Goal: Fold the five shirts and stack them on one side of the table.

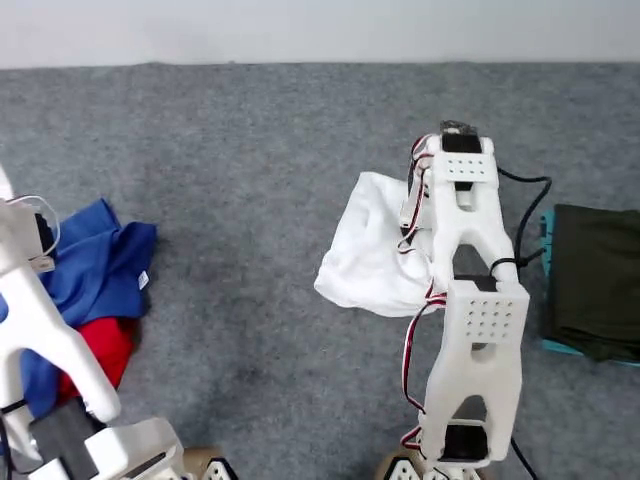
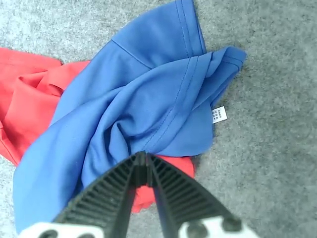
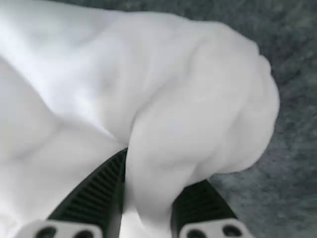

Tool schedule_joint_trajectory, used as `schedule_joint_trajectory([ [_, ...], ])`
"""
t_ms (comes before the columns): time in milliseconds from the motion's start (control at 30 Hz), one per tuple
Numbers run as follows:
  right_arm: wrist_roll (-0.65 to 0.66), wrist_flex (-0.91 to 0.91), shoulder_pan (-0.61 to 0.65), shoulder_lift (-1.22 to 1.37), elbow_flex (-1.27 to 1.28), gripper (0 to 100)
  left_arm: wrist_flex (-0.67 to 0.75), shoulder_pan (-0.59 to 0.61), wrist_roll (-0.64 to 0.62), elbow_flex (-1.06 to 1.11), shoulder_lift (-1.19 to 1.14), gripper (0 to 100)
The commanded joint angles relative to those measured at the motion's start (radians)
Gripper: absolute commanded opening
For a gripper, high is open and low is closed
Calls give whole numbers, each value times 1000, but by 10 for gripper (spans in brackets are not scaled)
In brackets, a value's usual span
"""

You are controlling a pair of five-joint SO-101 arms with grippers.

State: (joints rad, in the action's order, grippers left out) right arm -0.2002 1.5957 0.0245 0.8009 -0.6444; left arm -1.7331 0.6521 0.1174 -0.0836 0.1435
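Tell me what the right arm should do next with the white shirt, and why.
Probably lift the white shirt and carry it right, to the dark folded shirt. The right gripper is clamped on a bunched fold of it, and it lies folded mid-table, so it is likely ready to be stacked.

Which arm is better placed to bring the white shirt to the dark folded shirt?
Right. The right claw grips the white shirt, and in the high view that arm stands next to the dark folded shirt. The left claw is shut and empty above the blue shirt, across the table.
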Motion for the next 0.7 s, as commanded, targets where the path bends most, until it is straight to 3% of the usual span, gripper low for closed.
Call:
schedule_joint_trajectory([
  [0,104,165,-48,-18,-180,9,-20,6,5,-7,35,16],
  [333,301,200,-165,-240,-236,8,-18,5,5,-7,34,16],
  [667,445,200,-239,-657,46,8,-18,5,5,-7,34,16],
])
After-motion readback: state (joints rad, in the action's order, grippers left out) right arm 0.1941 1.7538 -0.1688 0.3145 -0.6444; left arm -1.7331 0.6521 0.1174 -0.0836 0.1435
